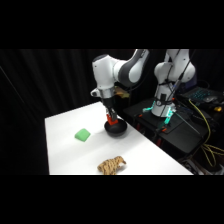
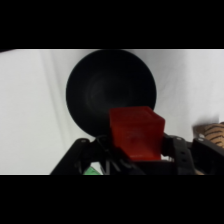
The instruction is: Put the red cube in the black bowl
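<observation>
The jaws of the gripper point(image 1: 112, 120) are closed on the cube point(image 2: 136, 132), held just above the bowl point(image 2: 111, 90) on the table point(image 1: 70, 150). The cube looks light and rigid — flat opposite faces suit the grip, likely secure.

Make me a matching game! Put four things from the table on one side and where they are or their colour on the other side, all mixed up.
Things:
1. red cube
2. black bowl
3. green block
4. striped toy

Descriptions:
A. lies flat on the table, left of the bowl in the side view
B. at the table's near edge
C. held in the gripper
D. right under the cube

Pairs: 1-C, 2-D, 3-A, 4-B
</observation>
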Motion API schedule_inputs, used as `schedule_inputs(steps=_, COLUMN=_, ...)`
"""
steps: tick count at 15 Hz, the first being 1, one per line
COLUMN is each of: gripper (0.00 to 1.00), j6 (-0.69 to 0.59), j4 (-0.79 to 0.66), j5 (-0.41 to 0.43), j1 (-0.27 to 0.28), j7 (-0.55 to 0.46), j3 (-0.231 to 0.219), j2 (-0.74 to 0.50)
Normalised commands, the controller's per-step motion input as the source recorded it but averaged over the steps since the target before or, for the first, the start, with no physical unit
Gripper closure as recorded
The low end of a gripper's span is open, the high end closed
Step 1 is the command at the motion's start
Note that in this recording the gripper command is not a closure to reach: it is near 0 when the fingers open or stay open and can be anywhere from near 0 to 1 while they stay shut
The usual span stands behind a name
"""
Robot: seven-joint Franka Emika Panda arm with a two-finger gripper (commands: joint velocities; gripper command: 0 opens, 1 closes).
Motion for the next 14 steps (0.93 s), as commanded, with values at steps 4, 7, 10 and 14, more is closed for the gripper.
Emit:
schedule_inputs(steps=4, gripper=1.00, j6=0.31, j4=-0.22, j5=0.181, j1=-0.070, j7=-0.23, j3=-0.017, j2=-0.06)
schedule_inputs(steps=7, gripper=0.00, j6=0.34, j4=-0.04, j5=0.296, j1=-0.081, j7=-0.30, j3=0.004, j2=0.16)
schedule_inputs(steps=10, gripper=0.00, j6=0.14, j4=0.04, j5=0.216, j1=-0.086, j7=-0.24, j3=0.014, j2=0.11)
schedule_inputs(steps=14, gripper=0.00, j6=-0.19, j4=0.05, j5=-0.031, j1=-0.034, j7=-0.06, j3=-0.034, j2=-0.23)
